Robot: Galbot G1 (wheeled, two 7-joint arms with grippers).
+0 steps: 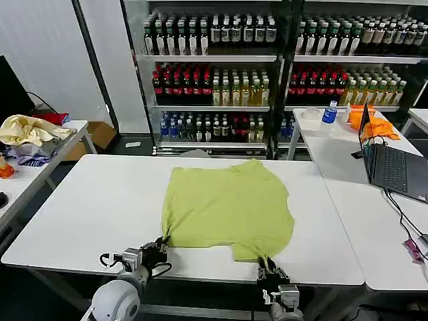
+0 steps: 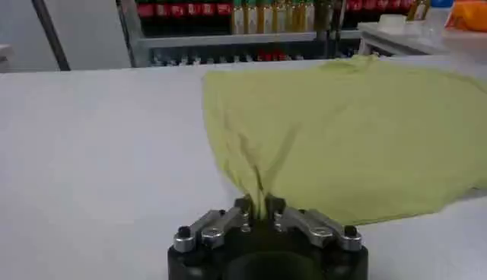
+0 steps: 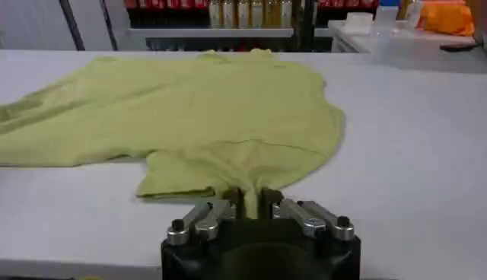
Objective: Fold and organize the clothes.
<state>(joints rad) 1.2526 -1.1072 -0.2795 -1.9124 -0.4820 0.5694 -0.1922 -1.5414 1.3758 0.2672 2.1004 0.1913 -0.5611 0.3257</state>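
Left pincer, right pincer each pinching T-shirt hem; laptop well apart.

Left gripper: black body, silver-grey metal finger links, dark screws at the pivots. Looped black cable beside its grey wrist, which ends in a rounded pale-grey joint housing. Right gripper: same black-and-silver build, black base block, grey wrist segment below it.

Head camera high, looking down — wrist cameras low, close, sharing the T-shirt.
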